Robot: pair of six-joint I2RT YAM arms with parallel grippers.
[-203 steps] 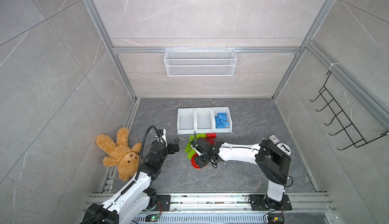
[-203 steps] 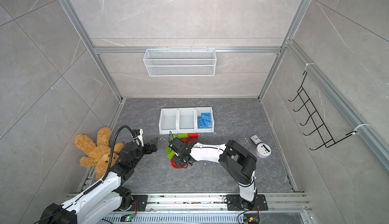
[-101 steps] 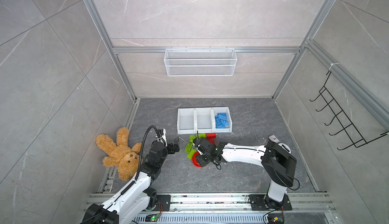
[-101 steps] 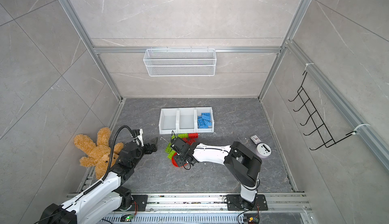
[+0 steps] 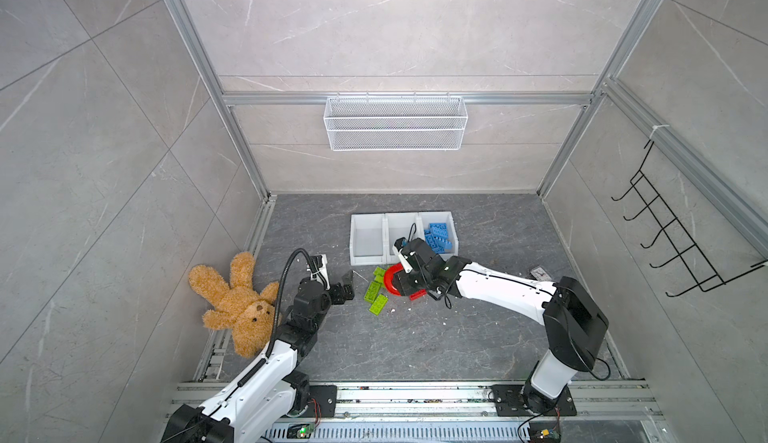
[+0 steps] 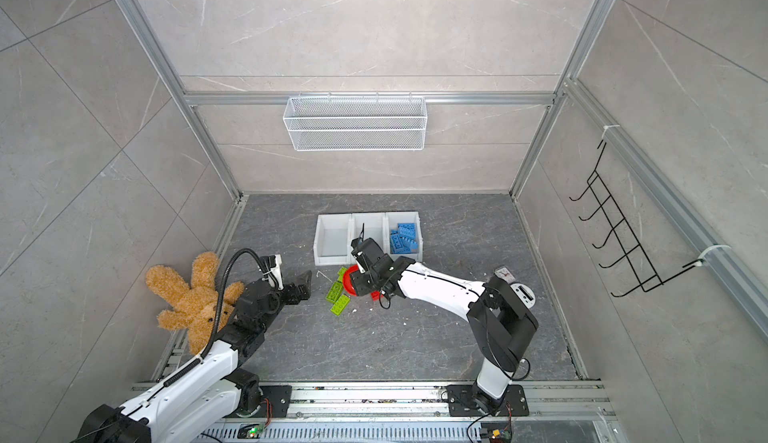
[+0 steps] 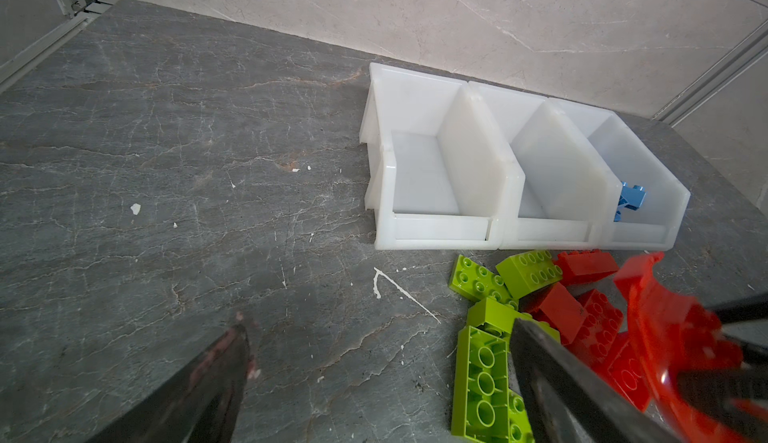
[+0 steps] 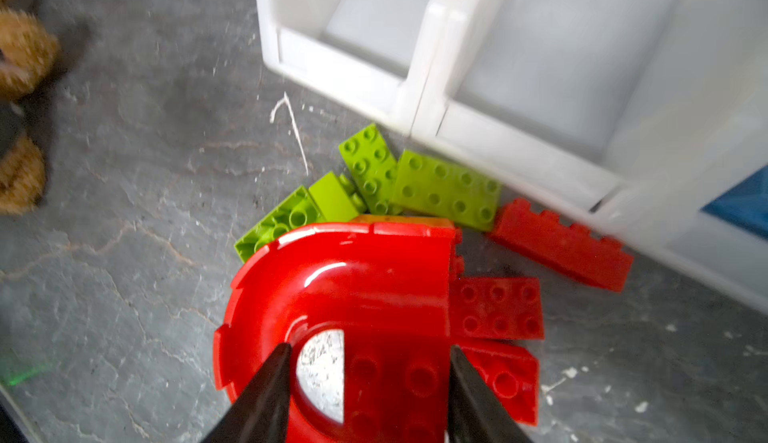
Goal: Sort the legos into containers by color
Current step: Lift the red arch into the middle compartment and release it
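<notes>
Plainly, unlike overhead, right wrist view shows right gripper [image 8: 370, 348] clamping red curved lego [image 8: 340, 278]; left gripper [image 7: 378, 326] gapes.

A white wire mesh basket [image 5: 395, 123] [image 6: 355, 123] hangs from an aluminium crossbar [image 5: 519, 98] on the back wall in both top views. Forward of the basket and off to its left, a tan teddy bear [image 5: 239, 303] [image 6: 191, 299] lies face up on the dark grey stone floor [image 5: 415, 337], limbs splayed and head pointing away from the basket. To the basket's right, a black wire hook rack [image 5: 681, 237] [image 6: 619, 229] hangs on the side wall. Forward and right of the basket, a round white device with a small display [image 6: 523, 293] rests on the floor. A small flat card-like item [image 6: 504, 272] lies just beside it, on the basket's side. Small white flecks [image 7: 135, 209] dot the floor.
</notes>
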